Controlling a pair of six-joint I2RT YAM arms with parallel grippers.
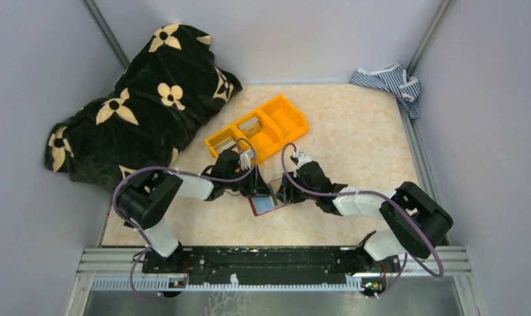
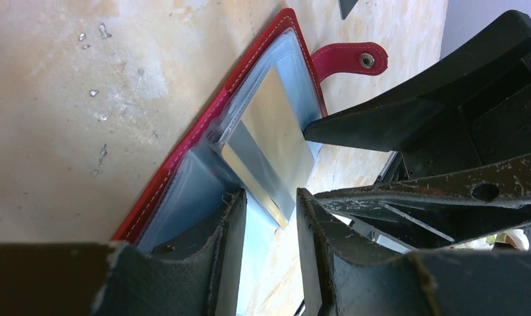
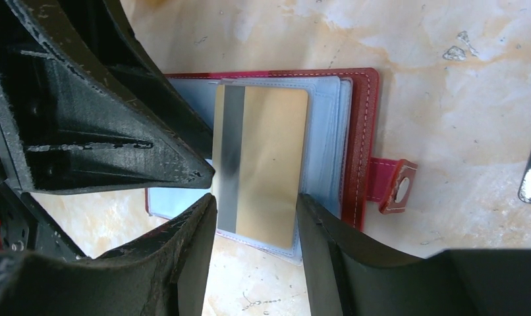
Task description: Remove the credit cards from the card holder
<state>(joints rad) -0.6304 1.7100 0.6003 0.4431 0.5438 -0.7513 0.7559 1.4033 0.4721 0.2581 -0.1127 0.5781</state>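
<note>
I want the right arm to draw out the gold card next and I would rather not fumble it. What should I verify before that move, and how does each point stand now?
1. The card holder lies open on the table: ok.
2. Gold card face exposed, between the right gripper jaws: ok.
3. Right jaws closed on the card: not ok, they stand apart.
4. Card free of its pocket: cannot tell.
5. Left gripper set on the holder's other leaf: ok; whether it pins it, cannot tell.
6. Closing tab clear of the card: ok.
</note>
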